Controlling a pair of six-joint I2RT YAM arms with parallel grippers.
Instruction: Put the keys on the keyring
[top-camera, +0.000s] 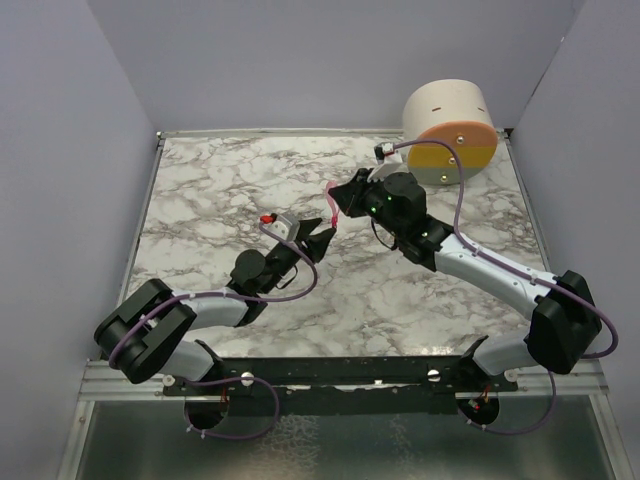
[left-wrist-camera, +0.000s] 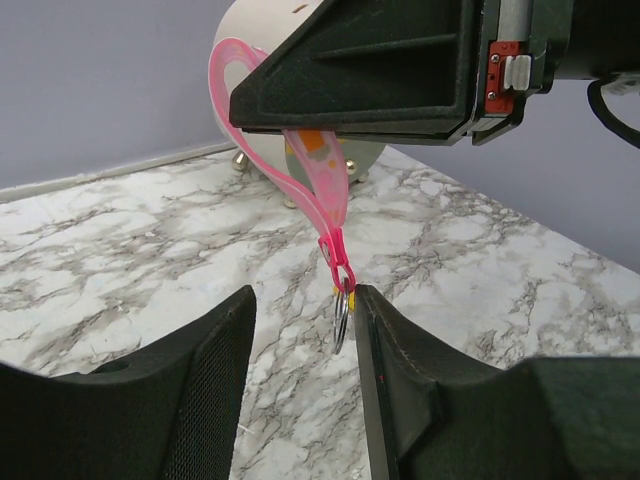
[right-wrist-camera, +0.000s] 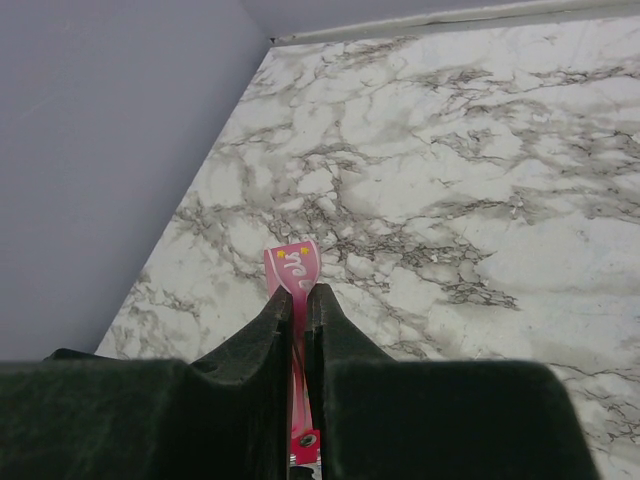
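Hanging from the right claw, whose fingers are pressed together on it, a translucent pink strap is held above the marble surface. White lettering and yellow stars are printed on it, but the words cannot be read. Below its magenta clasp, the metal keyring is flanked by the spread left claw; a yellow sliver is seen against the ring.

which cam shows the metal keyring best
Left wrist: the keyring hangs from the pink strap between the open fingers of the left gripper. Top external: too small to tell. Right wrist: only the strap.
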